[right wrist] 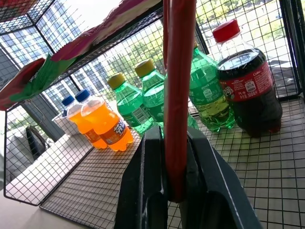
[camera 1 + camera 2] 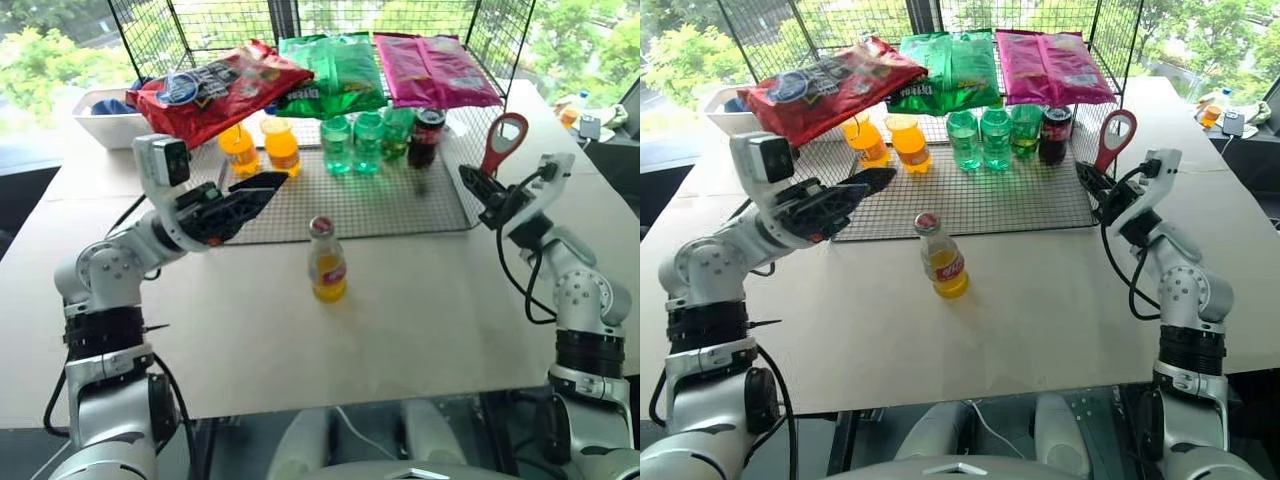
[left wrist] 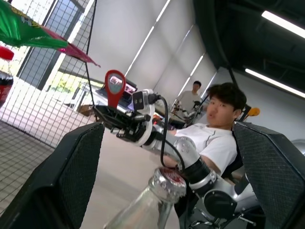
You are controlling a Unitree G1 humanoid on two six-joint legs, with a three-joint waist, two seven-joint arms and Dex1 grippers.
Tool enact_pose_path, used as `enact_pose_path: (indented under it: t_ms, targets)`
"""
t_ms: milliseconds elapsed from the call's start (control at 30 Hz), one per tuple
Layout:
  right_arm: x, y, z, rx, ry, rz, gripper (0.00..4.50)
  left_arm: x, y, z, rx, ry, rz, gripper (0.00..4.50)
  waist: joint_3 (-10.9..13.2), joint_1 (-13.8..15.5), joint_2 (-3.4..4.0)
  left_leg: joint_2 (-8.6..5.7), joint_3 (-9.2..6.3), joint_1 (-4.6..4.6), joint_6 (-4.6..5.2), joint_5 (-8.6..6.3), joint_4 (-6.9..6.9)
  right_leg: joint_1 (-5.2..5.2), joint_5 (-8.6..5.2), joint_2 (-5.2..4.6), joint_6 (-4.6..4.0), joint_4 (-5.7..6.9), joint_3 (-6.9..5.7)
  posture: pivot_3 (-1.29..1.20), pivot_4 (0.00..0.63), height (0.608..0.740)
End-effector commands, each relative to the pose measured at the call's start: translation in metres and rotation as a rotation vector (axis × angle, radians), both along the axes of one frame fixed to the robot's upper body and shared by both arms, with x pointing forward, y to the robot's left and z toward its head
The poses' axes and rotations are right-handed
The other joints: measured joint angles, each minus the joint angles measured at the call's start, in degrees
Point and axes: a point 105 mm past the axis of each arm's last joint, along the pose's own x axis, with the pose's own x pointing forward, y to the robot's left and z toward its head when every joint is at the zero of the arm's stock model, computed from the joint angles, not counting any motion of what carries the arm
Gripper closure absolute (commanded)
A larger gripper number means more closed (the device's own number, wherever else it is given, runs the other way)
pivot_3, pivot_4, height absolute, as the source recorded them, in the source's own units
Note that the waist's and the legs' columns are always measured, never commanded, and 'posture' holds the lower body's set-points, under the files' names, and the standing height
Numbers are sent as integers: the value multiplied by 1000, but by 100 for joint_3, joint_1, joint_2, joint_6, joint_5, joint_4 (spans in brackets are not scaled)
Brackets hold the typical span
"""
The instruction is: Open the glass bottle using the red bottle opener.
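The glass bottle (image 2: 327, 262) stands near the middle of the pale counter (image 2: 420, 330), its long axis upright and leaning slightly, the narrow neck and small metal crown cap pointing up. Its glass is clear and smooth, the lower body filled with orange-yellow drink behind a red label. The cap is on.

At about three o'clock from the bottle, well apart, the right tool (image 2: 478, 188) is pressed together on the handle of the red bottle opener (image 2: 501, 142). The opener is flat and glossy; its long axis runs nearly upright, the round ring head at the top.

At about ten o'clock from the bottle, the left tool (image 2: 255, 190) hangs above the counter with its two black, ribbed fingers (image 3: 71, 176) spread wide, aimed across toward the right arm and touching nothing.

Behind the bottle, at twelve o'clock, a black wire rack (image 2: 400, 200) carries orange and green plastic bottles (image 2: 350, 142) and a dark cola bottle (image 2: 427, 135); crinkly snack bags (image 2: 340, 70) lie on its upper shelf
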Motion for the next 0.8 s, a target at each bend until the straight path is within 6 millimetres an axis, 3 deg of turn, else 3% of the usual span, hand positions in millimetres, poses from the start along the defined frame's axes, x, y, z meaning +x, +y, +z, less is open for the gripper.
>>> enact_pose_path:
  t_ms: [33,567,800]
  targets:
    - [1,1,19,27,-73,-3,4500,-5,-5,14,-5,-102,15,50,0,45,0,0,0,0,0,0,1,0,0,0,0,0,0,0,150,740]
    - [-3,-2,18,24,-71,-28,4500,18,-42,29,-51,-169,-121,50,-1,42,-2,-2,5,0,0,0,1,-1,0,2,-1,2,1,0,150,740]
    - [-6,-6,19,28,-77,-52,4500,12,-38,26,-39,-127,-180,50,-1,33,-2,-2,5,-1,0,0,-1,-1,0,3,0,4,1,0,150,740]
